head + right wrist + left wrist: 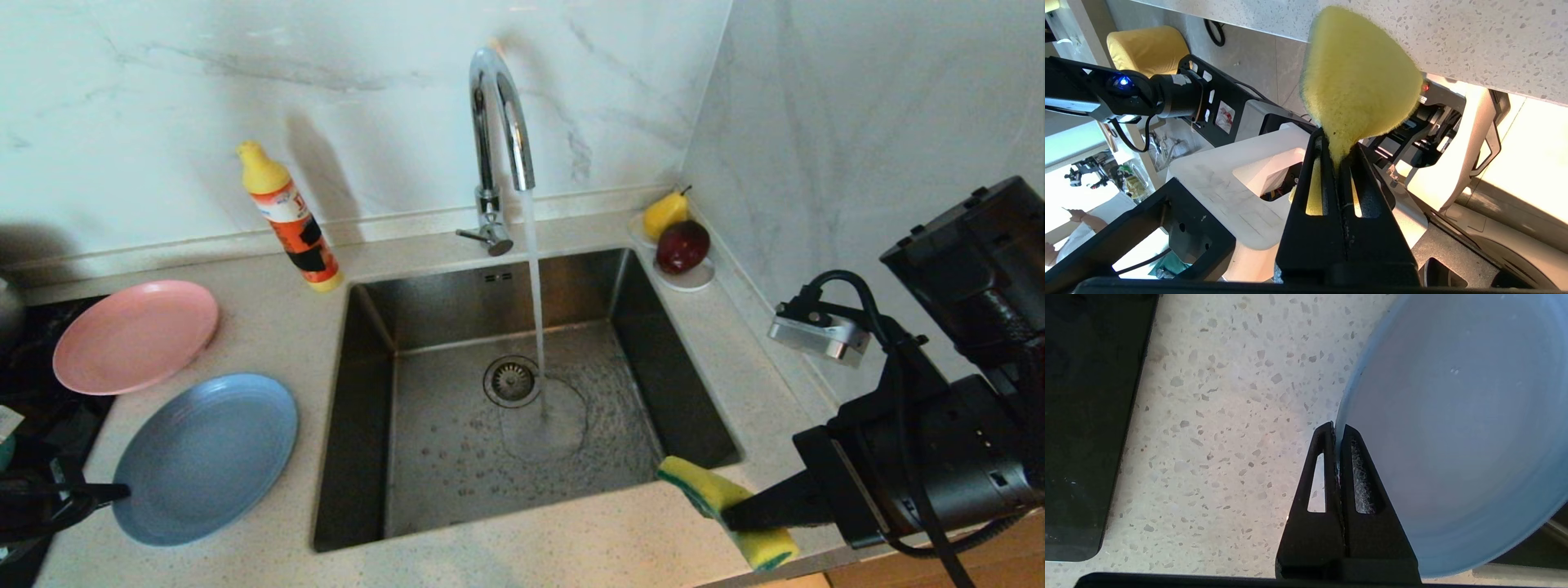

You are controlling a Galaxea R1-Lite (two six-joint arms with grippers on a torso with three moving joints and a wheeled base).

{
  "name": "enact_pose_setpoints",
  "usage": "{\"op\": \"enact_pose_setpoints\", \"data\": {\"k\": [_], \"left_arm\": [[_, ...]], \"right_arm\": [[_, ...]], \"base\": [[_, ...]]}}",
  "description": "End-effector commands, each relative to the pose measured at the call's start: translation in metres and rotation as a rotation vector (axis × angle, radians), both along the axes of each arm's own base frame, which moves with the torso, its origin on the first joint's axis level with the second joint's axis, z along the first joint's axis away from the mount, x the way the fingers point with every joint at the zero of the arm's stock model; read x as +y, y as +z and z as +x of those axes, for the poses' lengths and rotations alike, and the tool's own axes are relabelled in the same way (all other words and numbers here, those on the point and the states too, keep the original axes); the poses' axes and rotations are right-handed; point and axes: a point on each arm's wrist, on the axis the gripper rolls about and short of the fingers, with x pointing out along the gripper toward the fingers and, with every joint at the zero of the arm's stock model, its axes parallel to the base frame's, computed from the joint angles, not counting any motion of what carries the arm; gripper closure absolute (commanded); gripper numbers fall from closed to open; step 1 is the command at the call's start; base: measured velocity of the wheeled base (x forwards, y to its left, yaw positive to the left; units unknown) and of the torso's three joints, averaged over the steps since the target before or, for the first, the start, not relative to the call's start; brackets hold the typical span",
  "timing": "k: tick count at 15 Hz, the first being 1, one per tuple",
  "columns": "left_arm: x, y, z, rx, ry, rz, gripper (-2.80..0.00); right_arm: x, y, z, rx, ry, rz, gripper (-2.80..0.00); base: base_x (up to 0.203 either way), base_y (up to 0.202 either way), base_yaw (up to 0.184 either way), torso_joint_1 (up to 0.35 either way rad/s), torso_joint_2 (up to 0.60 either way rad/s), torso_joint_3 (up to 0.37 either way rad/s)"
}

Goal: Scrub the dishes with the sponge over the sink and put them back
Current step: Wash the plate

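Note:
The light blue plate lies on the counter left of the sink, with the pink plate just behind it. My left gripper is shut on the blue plate's near-left rim; in the left wrist view the rim runs between the closed left gripper's fingers. My right gripper hovers over the counter's front edge at the sink's near-right corner, shut on the yellow sponge with its green layer. The sponge bulges out past the right gripper.
Water runs from the chrome tap into the basin beside the drain. An orange detergent bottle stands behind the plates. A pear and a red fruit sit on a white saucer. A black hob borders the left.

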Motion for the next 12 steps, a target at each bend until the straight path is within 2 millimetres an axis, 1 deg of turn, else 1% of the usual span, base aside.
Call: {"op": "enact_pose_setpoints", "data": {"k": [1,3,5,7,12], "left_arm": [[-0.002,0.005,-0.002,-0.016,-0.005,0.007,0.00],[-0.007,0.014,-0.006,-0.043,-0.010,0.025,0.00],[-0.014,0.028,-0.013,-0.084,-0.033,0.020,0.00],[-0.025,0.043,-0.022,-0.111,-0.059,0.011,0.00],[-0.054,0.076,-0.035,-0.157,-0.130,0.022,0.00]], "right_arm": [[0.000,0.001,-0.001,0.002,0.000,0.002,0.00],[-0.001,0.001,-0.001,0.001,0.000,0.003,0.00],[-0.001,0.002,-0.001,-0.002,0.000,0.006,0.00],[0.000,0.003,-0.001,-0.002,0.000,0.006,0.00],[-0.001,0.004,-0.001,-0.008,-0.001,0.012,0.00]], "base": [[0.000,0.000,0.000,0.000,0.00,0.000],[0.000,0.000,0.000,0.000,0.00,0.000],[0.000,0.000,0.000,0.000,0.00,0.000],[0.000,0.000,0.000,0.000,0.00,0.000],[0.000,0.000,0.000,0.000,0.00,0.000]]}}
